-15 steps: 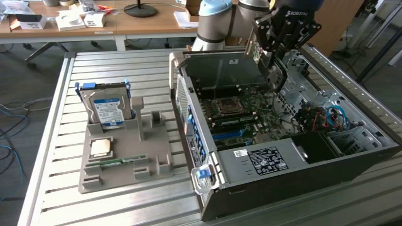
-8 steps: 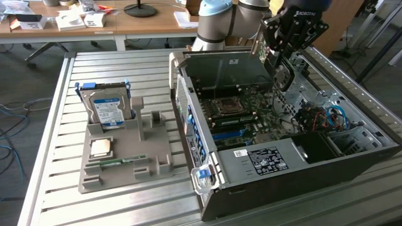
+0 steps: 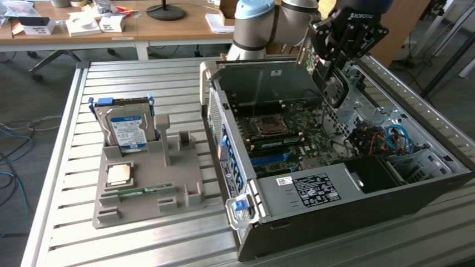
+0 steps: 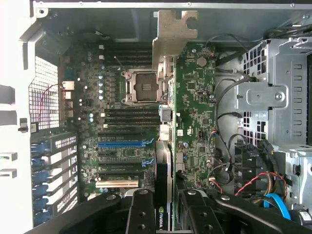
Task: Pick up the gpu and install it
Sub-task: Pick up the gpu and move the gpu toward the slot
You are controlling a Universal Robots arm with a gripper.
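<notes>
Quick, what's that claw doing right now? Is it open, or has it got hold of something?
Gripper: closed on the gpu, holding it edge-on above the open computer case.

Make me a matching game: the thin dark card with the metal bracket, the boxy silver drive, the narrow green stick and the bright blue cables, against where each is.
Things
1. thin dark gpu with pale metal bracket
2. boxy silver hard drive with blue-white label
3. narrow green memory stick
4. bright blue cables

Places
A. lying low in the grey moulded tray, at its camera-side end
B. clamped in the black gripper above the open dark computer case
C. inside the case, toward the exterior view's right
D. standing upright at the tray's far end

Pairs: 1-B, 2-D, 3-A, 4-C
</notes>
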